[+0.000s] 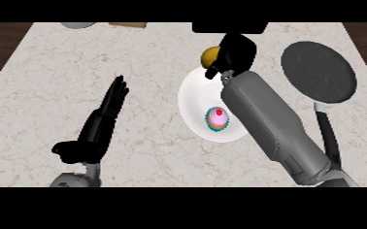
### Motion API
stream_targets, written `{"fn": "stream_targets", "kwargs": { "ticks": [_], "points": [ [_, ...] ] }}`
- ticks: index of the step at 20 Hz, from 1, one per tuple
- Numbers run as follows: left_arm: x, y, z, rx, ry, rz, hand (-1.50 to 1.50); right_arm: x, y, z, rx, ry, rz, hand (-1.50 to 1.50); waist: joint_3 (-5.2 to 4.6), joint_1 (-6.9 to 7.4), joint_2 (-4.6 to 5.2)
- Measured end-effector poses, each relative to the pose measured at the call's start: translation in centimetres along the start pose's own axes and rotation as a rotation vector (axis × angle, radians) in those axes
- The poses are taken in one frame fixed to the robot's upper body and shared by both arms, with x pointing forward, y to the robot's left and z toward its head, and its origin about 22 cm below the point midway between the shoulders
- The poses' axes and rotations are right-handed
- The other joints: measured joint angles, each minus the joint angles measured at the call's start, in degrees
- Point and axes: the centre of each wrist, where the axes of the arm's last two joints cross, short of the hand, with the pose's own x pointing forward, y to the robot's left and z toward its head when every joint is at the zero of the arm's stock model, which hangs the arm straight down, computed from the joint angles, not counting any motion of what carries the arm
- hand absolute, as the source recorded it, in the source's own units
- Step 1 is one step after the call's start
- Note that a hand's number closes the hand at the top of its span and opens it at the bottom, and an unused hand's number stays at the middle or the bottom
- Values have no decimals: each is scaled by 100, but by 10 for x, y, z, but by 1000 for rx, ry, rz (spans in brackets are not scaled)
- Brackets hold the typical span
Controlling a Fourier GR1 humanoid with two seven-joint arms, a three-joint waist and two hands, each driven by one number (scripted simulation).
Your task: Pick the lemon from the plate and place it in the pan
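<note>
Spanning the view, the marble counter (158,43) carries a robot hand (233,53) curled round the lemon (209,55).

Two grey forearms, each ending in a black robot hand (233,53).

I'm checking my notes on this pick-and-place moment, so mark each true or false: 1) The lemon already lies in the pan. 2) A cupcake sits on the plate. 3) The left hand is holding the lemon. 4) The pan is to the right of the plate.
1) False: the lemon is at the far rim of the plate, beside the right hand; nothing lies in the pan.
2) True: the cupcake sits on the plate.
3) False: the left hand is open, apart from the lemon.
4) True.
</note>
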Motion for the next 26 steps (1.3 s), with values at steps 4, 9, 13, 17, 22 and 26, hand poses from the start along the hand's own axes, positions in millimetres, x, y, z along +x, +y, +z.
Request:
{"fn": "stream_targets", "kwargs": {
  "ticks": [4,9,13,17,22,26],
  "points": [
    [0,-2,3,2,6,0,0,15,-27,-11,-148,-12,-40,150,0,-43,-19],
    [-1,-2,6,4,6,-2,0,8,-36,-27,-256,35,-122,150,2,-79,-19],
    [-4,0,8,14,9,-2,0,-12,-43,-43,-305,98,-211,150,4,-135,-25],
    [-8,-4,9,22,5,1,0,-44,-37,-58,-361,165,-261,150,4,-152,-20],
    [-1,-7,8,15,2,4,0,-96,-28,-80,-447,245,-231,150,6,-136,-16],
    [2,-9,5,10,-1,4,0,-145,-26,-99,-534,289,-137,150,8,-101,1]
  ]
}}
